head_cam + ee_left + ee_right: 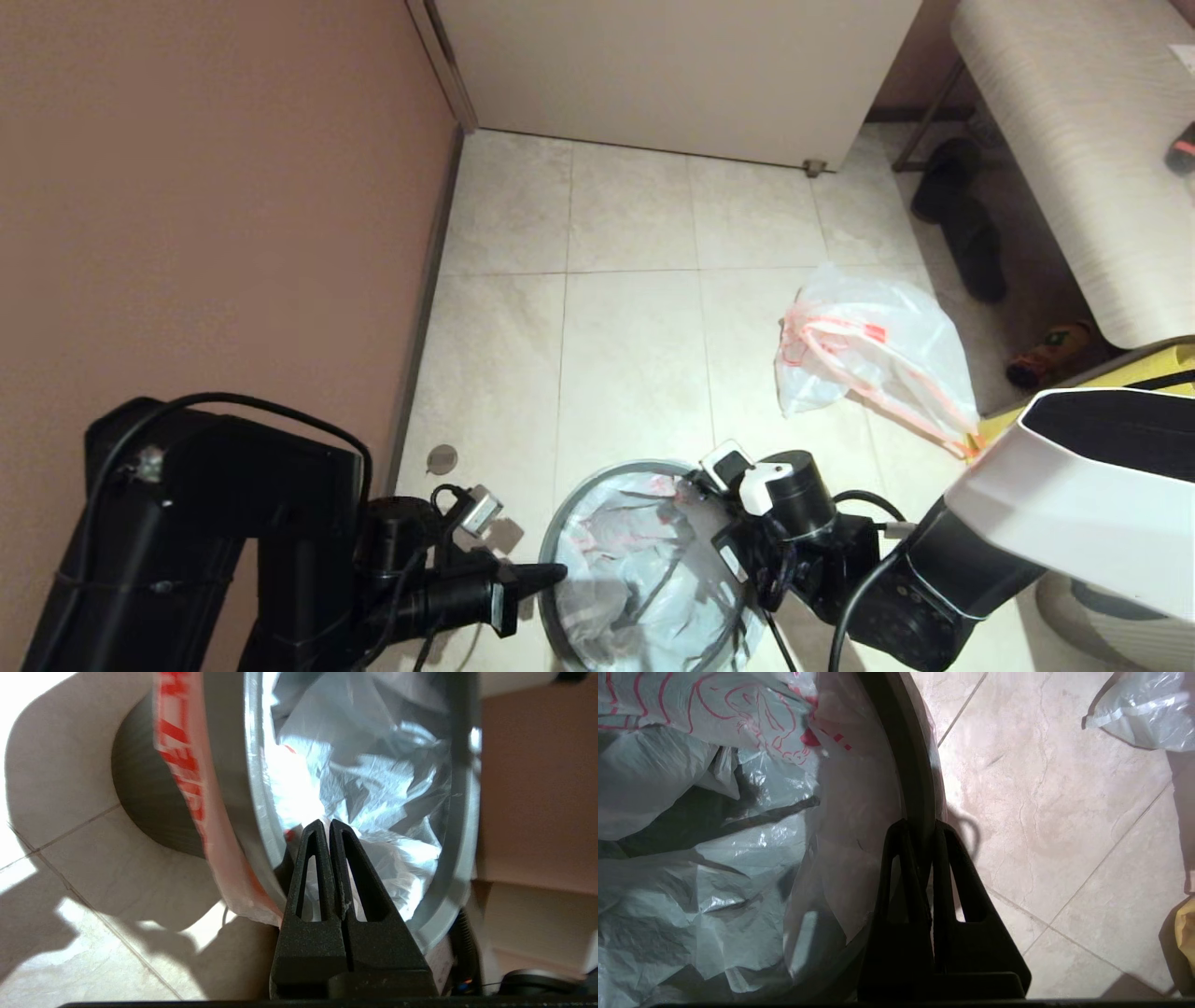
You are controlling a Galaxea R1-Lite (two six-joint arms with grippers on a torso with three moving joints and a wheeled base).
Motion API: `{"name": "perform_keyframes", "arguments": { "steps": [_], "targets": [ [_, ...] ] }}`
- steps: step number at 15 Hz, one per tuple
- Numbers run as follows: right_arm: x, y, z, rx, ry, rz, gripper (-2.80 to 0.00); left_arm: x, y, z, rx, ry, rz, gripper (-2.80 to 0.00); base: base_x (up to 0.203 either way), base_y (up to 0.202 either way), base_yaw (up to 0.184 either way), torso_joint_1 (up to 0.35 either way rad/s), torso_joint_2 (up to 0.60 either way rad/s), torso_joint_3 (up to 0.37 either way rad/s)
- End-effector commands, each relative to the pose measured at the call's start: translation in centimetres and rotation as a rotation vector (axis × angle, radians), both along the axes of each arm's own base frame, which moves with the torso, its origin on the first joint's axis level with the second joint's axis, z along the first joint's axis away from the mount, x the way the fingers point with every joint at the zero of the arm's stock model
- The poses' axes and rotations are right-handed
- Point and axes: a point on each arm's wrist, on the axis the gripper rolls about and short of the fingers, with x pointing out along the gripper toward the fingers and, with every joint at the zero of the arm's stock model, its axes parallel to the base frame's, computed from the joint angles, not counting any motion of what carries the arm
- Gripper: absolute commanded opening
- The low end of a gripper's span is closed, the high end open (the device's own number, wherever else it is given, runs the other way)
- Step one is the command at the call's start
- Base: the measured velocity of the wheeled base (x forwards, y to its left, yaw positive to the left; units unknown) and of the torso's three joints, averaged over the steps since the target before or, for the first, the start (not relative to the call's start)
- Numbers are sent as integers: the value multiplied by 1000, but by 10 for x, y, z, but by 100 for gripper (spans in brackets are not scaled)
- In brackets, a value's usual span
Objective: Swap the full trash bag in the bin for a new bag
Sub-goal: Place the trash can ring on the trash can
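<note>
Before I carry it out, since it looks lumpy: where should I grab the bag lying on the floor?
Grip the full trash bag by its pink-red drawstring, coming from above. The body is bulky and slack, likely to slip, while the gathered cord loops lie exposed on top toward the bin, offering a narrow, firm hold.

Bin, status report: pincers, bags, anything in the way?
Left pincer shut at the bin rim. Right pincer shut on the grey hoop. New bag lines the bin; full trash bag on the floor beyond. Nothing in the way.
</note>
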Motion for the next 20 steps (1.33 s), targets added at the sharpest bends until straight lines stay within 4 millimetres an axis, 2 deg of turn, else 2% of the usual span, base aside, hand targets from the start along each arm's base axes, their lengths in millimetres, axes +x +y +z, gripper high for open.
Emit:
{"name": "perform_keyframes", "arguments": {
  "steps": [1,3,6,11,13,15,20],
  "targets": [
    [3,1,-16,-19,14,3,-280,2,3,13,-56,-44,-26,-280,0,0,0,0,0,0],
    [4,0,-19,-21,13,1,-280,2,5,14,-58,-44,-25,-280,0,0,0,0,0,0],
    [-3,0,-14,-21,10,10,-280,1,12,18,-95,-40,-68,-280,0,0,0,0,0,0],
    [-21,-14,13,-1,-19,3,-280,-5,41,25,-206,-13,-188,-280,0,0,0,0,0,0],
    [-25,-16,17,6,-22,-1,-280,-7,41,26,-213,-6,-200,-280,0,0,0,0,0,0],
    [-28,-15,15,3,-14,2,-280,-7,41,26,-213,-6,-200,-280,0,0,0,0,0,0],
    [-26,-9,-12,-43,38,0,-280,-7,41,26,-212,-8,-201,-280,0,0,0,0,0,0]
  ]
}}
